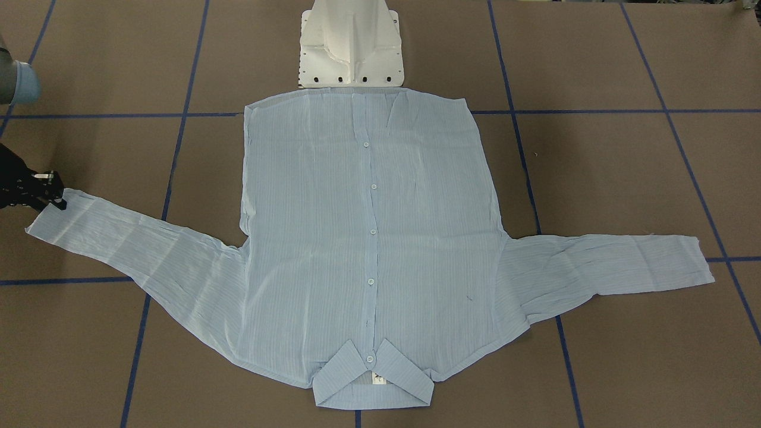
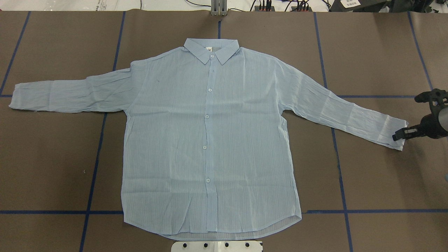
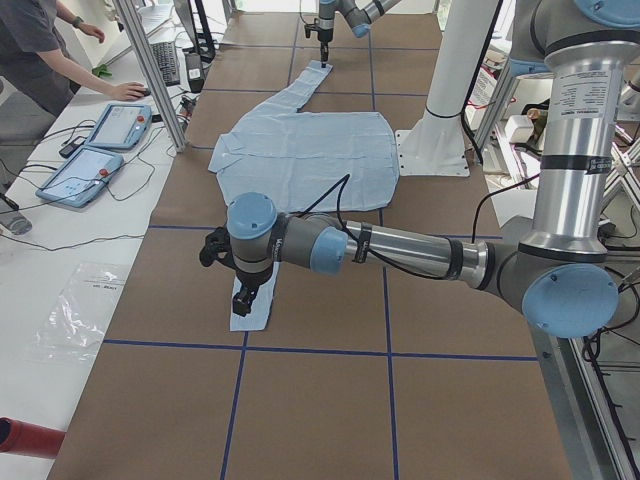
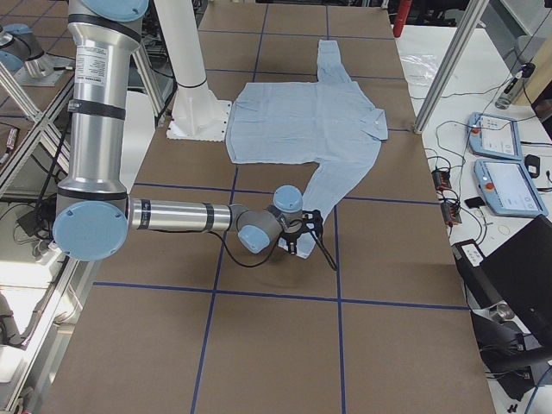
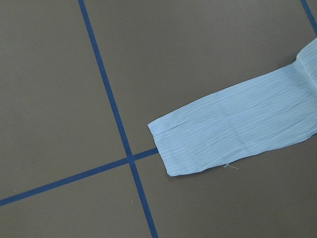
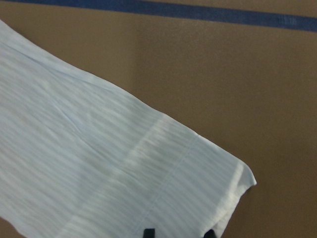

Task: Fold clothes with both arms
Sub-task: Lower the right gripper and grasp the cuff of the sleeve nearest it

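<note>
Listing the shirt (image 2: 210, 140): spread flat, buttons up, on the tabletop (image 2: 367, 52), sleeves out so that each cuff lies within an arm's reach. We judge the right tool (image 2: 399, 135), narrowly parted at the right cuff (image 2: 393, 127), ready to pinch it. The left tool (image 3: 243, 303) hangs above the left cuff (image 5: 198, 144); we cannot tell its opening. The pedestal (image 1: 351, 47) sits just beside the hem, and blue tape lines (image 2: 94, 147) run underneath.

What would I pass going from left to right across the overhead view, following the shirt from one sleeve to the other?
cuff at the view's left → sleeve on the view's left → button placket → sleeve on the view's right → right gripper, at that sleeve's end.
</note>
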Controlling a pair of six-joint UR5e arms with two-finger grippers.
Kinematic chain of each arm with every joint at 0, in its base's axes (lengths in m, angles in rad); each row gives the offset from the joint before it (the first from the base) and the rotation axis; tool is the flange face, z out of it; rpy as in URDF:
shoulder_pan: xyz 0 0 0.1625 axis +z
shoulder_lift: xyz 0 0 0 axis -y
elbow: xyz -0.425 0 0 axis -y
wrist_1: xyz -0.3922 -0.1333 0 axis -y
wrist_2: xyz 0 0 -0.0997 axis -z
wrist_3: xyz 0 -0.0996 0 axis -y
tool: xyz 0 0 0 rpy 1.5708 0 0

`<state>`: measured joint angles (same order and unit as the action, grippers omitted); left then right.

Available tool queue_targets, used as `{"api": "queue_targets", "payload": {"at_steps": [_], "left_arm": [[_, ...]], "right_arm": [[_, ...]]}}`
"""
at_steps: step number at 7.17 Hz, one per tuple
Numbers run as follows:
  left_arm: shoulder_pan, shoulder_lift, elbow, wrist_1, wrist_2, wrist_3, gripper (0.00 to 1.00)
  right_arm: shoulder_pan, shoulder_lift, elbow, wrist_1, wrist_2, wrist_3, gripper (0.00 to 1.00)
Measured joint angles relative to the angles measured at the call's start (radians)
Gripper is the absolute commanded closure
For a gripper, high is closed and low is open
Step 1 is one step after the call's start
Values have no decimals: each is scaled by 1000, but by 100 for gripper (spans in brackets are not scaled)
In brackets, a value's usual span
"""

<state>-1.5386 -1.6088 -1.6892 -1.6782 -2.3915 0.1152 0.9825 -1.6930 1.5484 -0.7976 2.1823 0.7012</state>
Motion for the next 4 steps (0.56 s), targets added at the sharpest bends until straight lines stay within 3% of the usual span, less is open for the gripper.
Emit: {"api": "queue_targets", "payload": {"at_steps": [4], "left_arm": [[0,0,-2,0,-1,0,0]], "right_arm": [[21,-8,58,0,13,0,100]]}}
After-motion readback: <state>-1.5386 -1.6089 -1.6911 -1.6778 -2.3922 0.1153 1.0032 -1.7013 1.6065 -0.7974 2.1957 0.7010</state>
